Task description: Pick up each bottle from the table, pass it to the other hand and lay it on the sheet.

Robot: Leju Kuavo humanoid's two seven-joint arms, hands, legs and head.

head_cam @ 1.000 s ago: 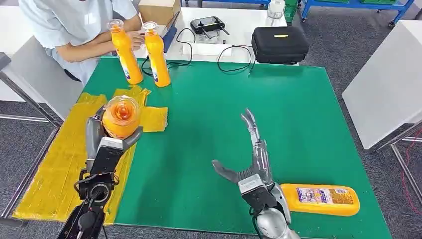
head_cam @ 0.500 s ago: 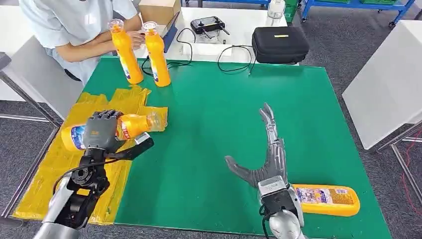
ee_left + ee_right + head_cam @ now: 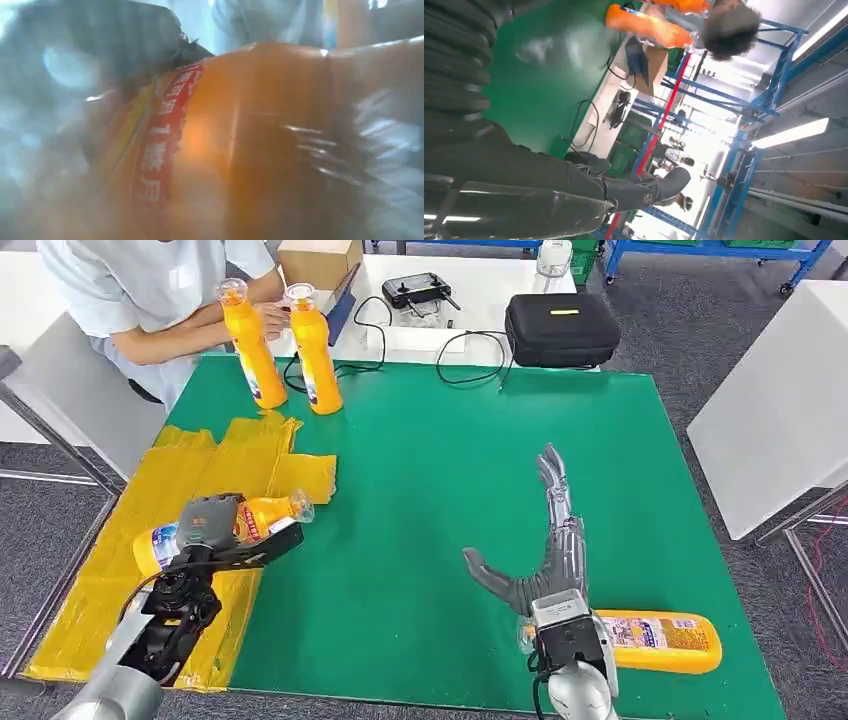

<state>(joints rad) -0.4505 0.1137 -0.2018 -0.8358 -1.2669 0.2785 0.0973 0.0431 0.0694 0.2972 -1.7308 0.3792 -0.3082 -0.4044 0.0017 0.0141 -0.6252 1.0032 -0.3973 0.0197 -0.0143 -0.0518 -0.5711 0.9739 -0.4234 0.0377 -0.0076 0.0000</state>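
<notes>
My left hand (image 3: 207, 525) grips an orange bottle (image 3: 262, 517) lying on its side low over the yellow sheet (image 3: 120, 570), cap toward the table's middle. In the left wrist view the same bottle (image 3: 240, 145) is a close orange blur with a red label. My right hand (image 3: 545, 550) stands open above the green table (image 3: 450, 470), fingers stretched forward, holding nothing. Just behind it, another orange bottle (image 3: 660, 640) lies on its side at the near right edge. Two more orange bottles (image 3: 250, 345) (image 3: 315, 350) stand upright at the far left.
A person (image 3: 150, 290) sits at the far left corner, hands near the upright bottles. On the white table beyond are a black case (image 3: 562, 328), a cardboard box (image 3: 320, 260), a controller (image 3: 420, 288) and cables. White tables flank both sides.
My left hand has turned the bottle from upright onto its side and lowered it over the sheet toward me. My right hand has moved right and back, staying open.
</notes>
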